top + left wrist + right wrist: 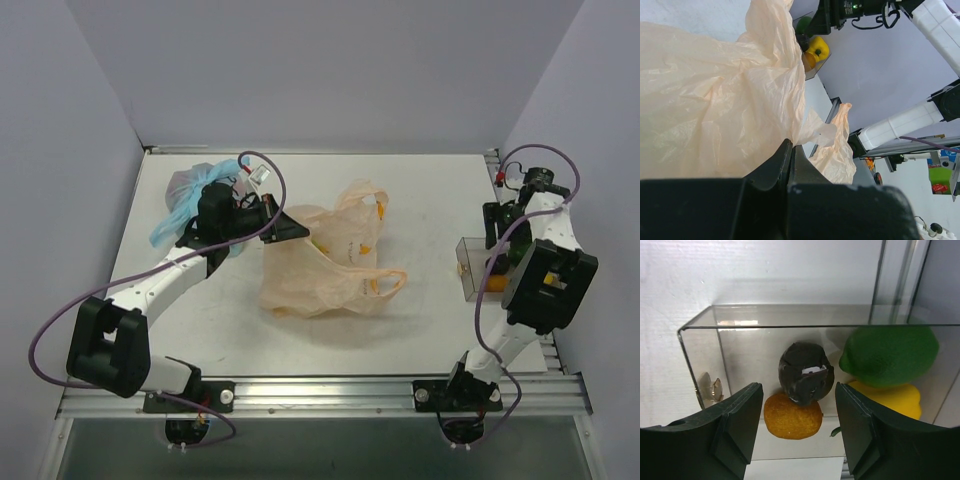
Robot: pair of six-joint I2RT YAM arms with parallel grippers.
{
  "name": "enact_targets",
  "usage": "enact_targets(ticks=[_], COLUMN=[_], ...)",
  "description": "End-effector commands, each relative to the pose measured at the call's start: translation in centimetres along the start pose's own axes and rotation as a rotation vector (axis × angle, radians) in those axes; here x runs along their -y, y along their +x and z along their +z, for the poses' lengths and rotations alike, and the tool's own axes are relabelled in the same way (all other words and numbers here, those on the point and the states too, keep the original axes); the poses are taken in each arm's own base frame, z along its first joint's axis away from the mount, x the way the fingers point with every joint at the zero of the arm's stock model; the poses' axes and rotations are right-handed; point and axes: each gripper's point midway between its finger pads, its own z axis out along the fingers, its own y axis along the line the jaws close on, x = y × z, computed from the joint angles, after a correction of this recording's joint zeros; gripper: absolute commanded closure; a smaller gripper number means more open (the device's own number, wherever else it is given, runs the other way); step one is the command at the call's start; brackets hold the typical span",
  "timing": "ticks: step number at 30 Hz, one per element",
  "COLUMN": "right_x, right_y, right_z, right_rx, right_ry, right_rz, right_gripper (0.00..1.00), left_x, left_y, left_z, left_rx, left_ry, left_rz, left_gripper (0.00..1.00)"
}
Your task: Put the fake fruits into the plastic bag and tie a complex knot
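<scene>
The peach-orange plastic bag (330, 275) lies crumpled mid-table with its loop handles spread to the right. My left gripper (292, 228) is shut on the bag's left edge; in the left wrist view the film (715, 100) bunches at the closed tips (790, 145). My right gripper (799, 388) is open above a clear box (468, 268) at the right edge. In the box lie an orange fruit (792, 416), a dark fruit (805, 372), a green fruit (890, 355) and a yellow fruit (897, 399). The orange and dark fruits sit between the fingers. No knot shows.
A clear bag with light-blue tied handles (190, 195) lies at the back left, behind my left arm. The table's metal rail (320, 385) runs along the near edge. Walls close in the left, back and right sides.
</scene>
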Motion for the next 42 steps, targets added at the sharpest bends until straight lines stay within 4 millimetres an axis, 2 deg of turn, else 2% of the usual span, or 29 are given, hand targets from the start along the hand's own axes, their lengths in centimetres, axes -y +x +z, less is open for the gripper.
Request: enact_targets(ticks=[1, 10, 18, 20, 23, 25, 28, 30, 32, 34, 35, 36, 37, 40, 41, 42], right_x=[0.2, 0.8, -0.1, -0.2, -0.6, -1.0, -2.5, -5.2, -7.5, -11.7, -13.1, -14.8, -17.1, -20.8, -23.6, -24.8], right_y=[2.2, 4.5, 5.0, 5.3, 5.0, 4.1, 1.6, -1.0, -2.9, -4.8, -5.5, -6.6, -7.2, -9.3, -9.8, -10.1], right_z=[1.1, 4.7, 5.7, 5.6, 4.5, 2.9, -1.0, -4.6, -7.2, -10.1, -11.1, -13.0, -13.8, -15.5, -16.0, -15.7], right_rx=[-0.077, -0.163, -0.175, -0.181, -0.160, -0.114, -0.010, 0.095, 0.164, 0.246, 0.274, 0.328, 0.340, 0.389, 0.397, 0.390], right_ry=[0.012, 0.047, 0.008, 0.003, -0.014, -0.026, -0.102, -0.214, -0.278, -0.383, -0.419, -0.483, -0.529, -0.602, -0.644, -0.661], right_rz=[0.015, 0.022, 0.045, 0.047, 0.054, 0.065, 0.106, 0.106, 0.104, 0.052, 0.036, 0.021, -0.015, -0.040, -0.075, -0.084], right_gripper=[0.40, 0.39, 0.42, 0.46, 0.57, 0.64, 0.70, 0.71, 0.71, 0.71, 0.71, 0.71, 0.71, 0.71, 0.71, 0.72], left_x=[2.1, 1.9, 1.7, 1.8, 1.9, 1.9, 1.8, 1.7, 1.7, 1.6, 1.7, 1.8, 1.9, 2.0, 2.0, 2.2], left_y=[-1.6, -1.5, -1.4, -1.5, -1.6, -1.5, -1.3, -1.3, -1.3, -1.3, -1.3, -1.3, -1.3, -1.3, -1.3, -1.3], left_z=[-0.3, -0.2, -0.2, -0.2, -0.2, -0.2, -0.3, -0.3, -0.4, -0.4, -0.4, -0.4, -0.5, -0.5, -0.5, -0.6], left_rx=[0.039, 0.037, 0.035, 0.035, 0.037, 0.036, 0.035, 0.036, 0.038, 0.041, 0.039, 0.037, 0.034, 0.035, 0.035, 0.035], left_ry=[0.060, 0.057, 0.053, 0.056, 0.058, 0.057, 0.056, 0.054, 0.052, 0.048, 0.051, 0.054, 0.060, 0.061, 0.063, 0.068], left_rz=[0.097, 0.097, 0.095, 0.096, 0.096, 0.095, 0.096, 0.093, 0.090, 0.082, 0.082, 0.083, 0.085, 0.088, 0.088, 0.091], left_gripper=[1.00, 1.00, 1.00, 1.00, 1.00, 1.00, 1.00, 1.00, 1.00, 1.00, 1.00, 1.00, 1.00, 1.00, 1.00, 1.00])
